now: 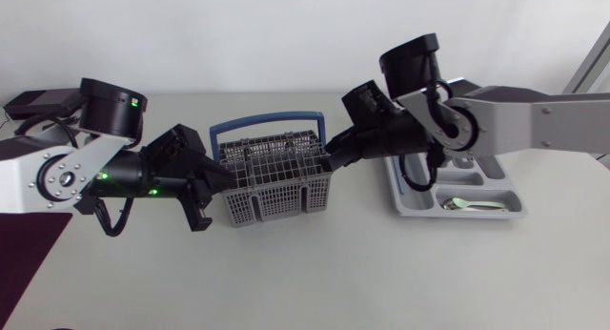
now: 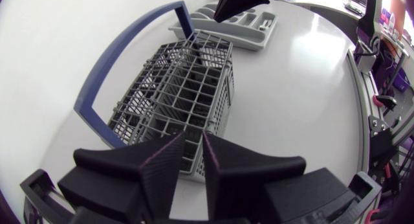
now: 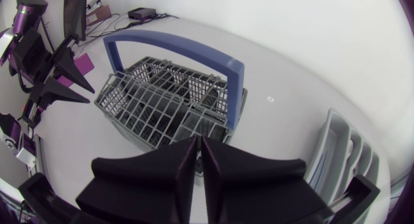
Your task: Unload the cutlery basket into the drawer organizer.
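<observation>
Right tool (image 3: 198, 138) pressed together above cutlery basket (image 1: 276, 204); left tool (image 2: 195, 136) pinching its wall. Risk: my right tip snags grid, basket tips.

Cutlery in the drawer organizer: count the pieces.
3: a pale piece and a metal one lying in the drawer organizer's front compartment, a blue one in the left compartment. The right arm covers other compartments; more may be hidden.
</observation>
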